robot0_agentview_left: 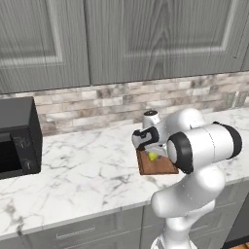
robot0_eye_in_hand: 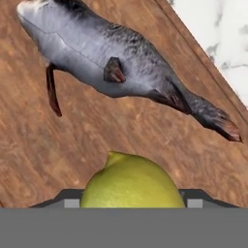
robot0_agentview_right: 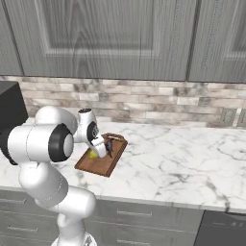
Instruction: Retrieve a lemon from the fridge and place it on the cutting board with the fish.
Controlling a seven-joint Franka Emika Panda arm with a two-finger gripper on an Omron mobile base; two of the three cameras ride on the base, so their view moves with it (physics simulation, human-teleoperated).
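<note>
The yellow-green lemon (robot0_eye_in_hand: 131,184) sits between the two dark fingertips of my gripper (robot0_eye_in_hand: 131,199), which are just clear of it on both sides, so the gripper is open around it. The lemon (robot0_agentview_left: 152,156) is low over the reddish-brown cutting board (robot0_agentview_left: 158,168), at or just above its surface; I cannot tell if it touches. The grey-bluish fish (robot0_eye_in_hand: 106,58) lies on the board (robot0_eye_in_hand: 72,150) just beyond the lemon. From the right base view the lemon (robot0_agentview_right: 92,154) is at the board's (robot0_agentview_right: 103,167) near-left part, with the fish (robot0_agentview_right: 110,144) behind it. The fridge is out of view.
The board rests on a white marble counter (robot0_agentview_left: 82,170) around the middle of its depth. A black microwave (robot0_agentview_left: 17,141) stands at the left. Grey wall cabinets (robot0_agentview_left: 121,39) hang above a stone backsplash. Open counter (robot0_agentview_right: 182,158) stretches to the right of the board.
</note>
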